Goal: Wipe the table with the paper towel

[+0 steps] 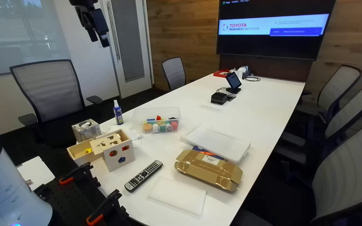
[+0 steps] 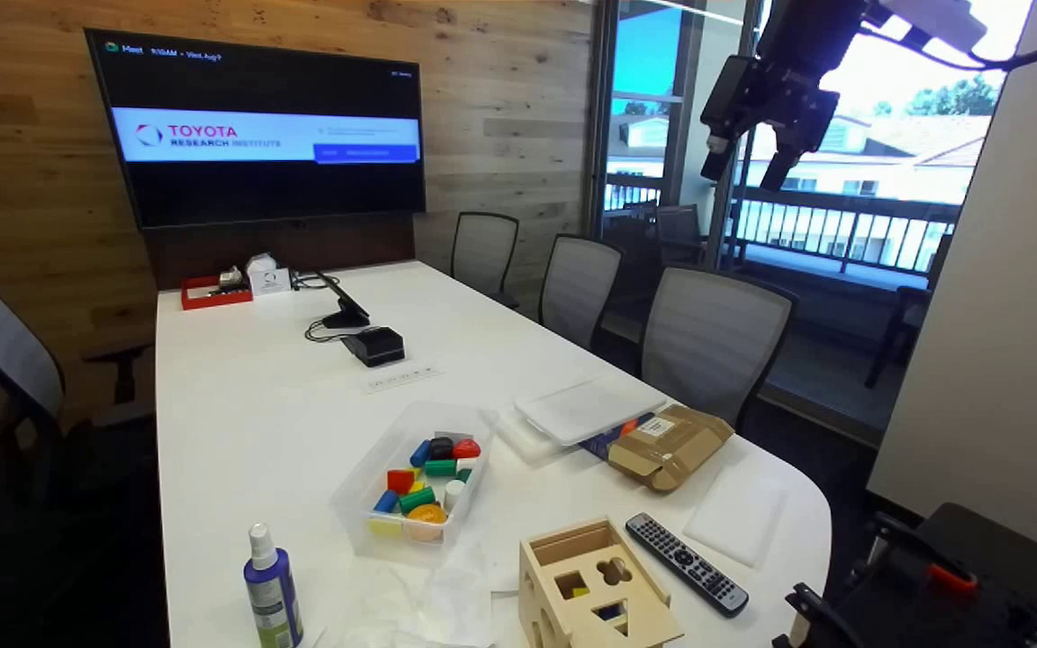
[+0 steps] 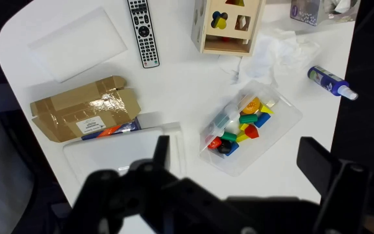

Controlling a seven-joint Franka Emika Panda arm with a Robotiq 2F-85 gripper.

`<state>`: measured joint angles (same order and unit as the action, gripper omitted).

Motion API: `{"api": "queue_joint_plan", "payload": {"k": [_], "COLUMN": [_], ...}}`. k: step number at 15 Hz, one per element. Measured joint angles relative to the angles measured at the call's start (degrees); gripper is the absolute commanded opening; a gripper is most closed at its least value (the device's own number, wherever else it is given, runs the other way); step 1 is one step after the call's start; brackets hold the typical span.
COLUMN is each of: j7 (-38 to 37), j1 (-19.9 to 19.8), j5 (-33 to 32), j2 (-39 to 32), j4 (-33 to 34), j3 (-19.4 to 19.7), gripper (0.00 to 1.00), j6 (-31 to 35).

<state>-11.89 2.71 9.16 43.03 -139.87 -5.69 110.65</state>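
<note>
Blending into table (image 3: 174,91), paper towel (image 3: 281,48), edges unclear

In both exterior views the screen (image 2: 262,135) reads "TOYOTA RESEARCH INSTITUTE". Along its top, in an exterior view, stands "Meet", then a blurred time and what looks like "Wed, Aug 9". The label (image 3: 90,124) on the carton (image 3: 80,105) and the bottle (image 3: 329,81) carry print too small to read.
</note>
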Motion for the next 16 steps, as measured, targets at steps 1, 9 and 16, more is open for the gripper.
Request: {"api": "queue_joint_plan", "payload": {"k": [1,9,16], "j7": [-0.01,-8.16,-25.71], "j1": [0.03,1.76,8.62], "j5": [0.0,1.89,-1.84], "j2": [-1.58,-24.89,-45.71], "j4": [0.18,5.39,12.93], "j3": [-0.06,-7.39,-12.77], "gripper": [1.0,1.0,1.0], "j6": [0.5,15.77,25.15]}}
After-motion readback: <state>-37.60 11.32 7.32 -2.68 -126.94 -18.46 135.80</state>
